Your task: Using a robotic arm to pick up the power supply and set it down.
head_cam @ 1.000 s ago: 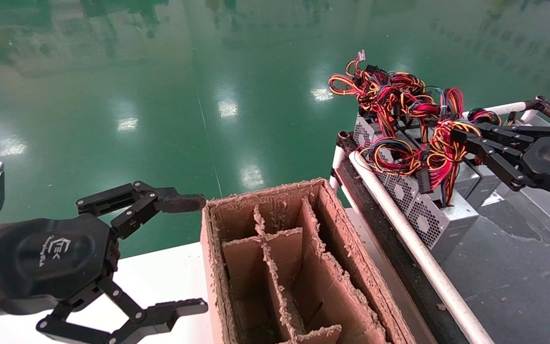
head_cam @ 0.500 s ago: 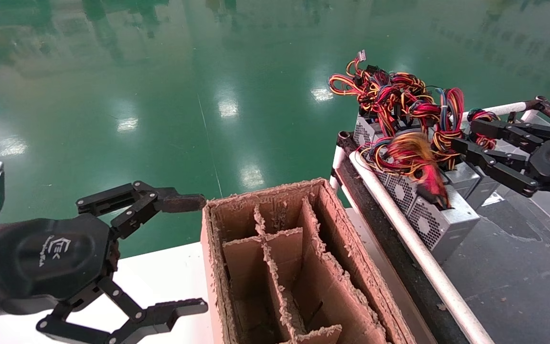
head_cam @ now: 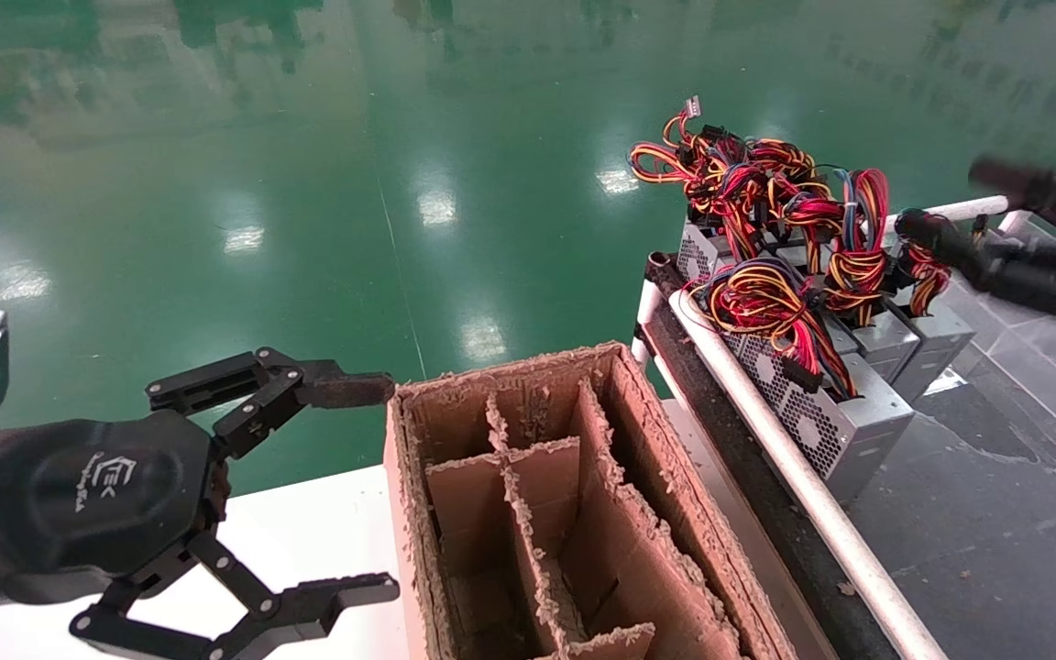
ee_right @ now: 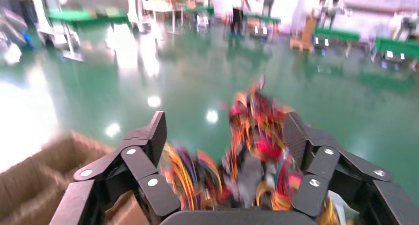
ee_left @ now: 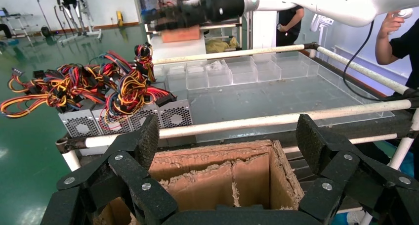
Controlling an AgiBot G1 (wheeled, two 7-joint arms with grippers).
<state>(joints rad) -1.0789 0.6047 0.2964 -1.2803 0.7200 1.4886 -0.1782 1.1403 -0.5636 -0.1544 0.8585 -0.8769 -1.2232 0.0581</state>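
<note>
The power supply (head_cam: 844, 426), a grey vented box, stands nearest in a row of alike units on the rack, and its dense red wire bundle (head_cam: 771, 302) lies draped on top. It also shows in the left wrist view (ee_left: 175, 115). My right gripper (head_cam: 945, 197) hangs open and blurred beside the far right end of the row, apart from the wires. In its own wrist view the right gripper (ee_right: 225, 131) holds nothing, with smeared wires beyond it. The white robotic arm (ee_left: 336, 0) reaches in above the rack. My left gripper (head_cam: 372, 486) rests open beside the cardboard box.
A worn cardboard box (head_cam: 510, 367) with dividers stands on the white table (head_cam: 308, 522). A white rail (head_cam: 766, 431) edges the rack. More grey units (head_cam: 918, 335) with looped wires (head_cam: 748, 174) fill the row. Clear trays (ee_left: 237, 71) sit behind, and a person (ee_left: 395, 37) stands nearby.
The right gripper, closed around the red wire bundle a second ago, opened and drew back up and to the right. The bundle fell back onto the front unit. The left arm stayed still.
</note>
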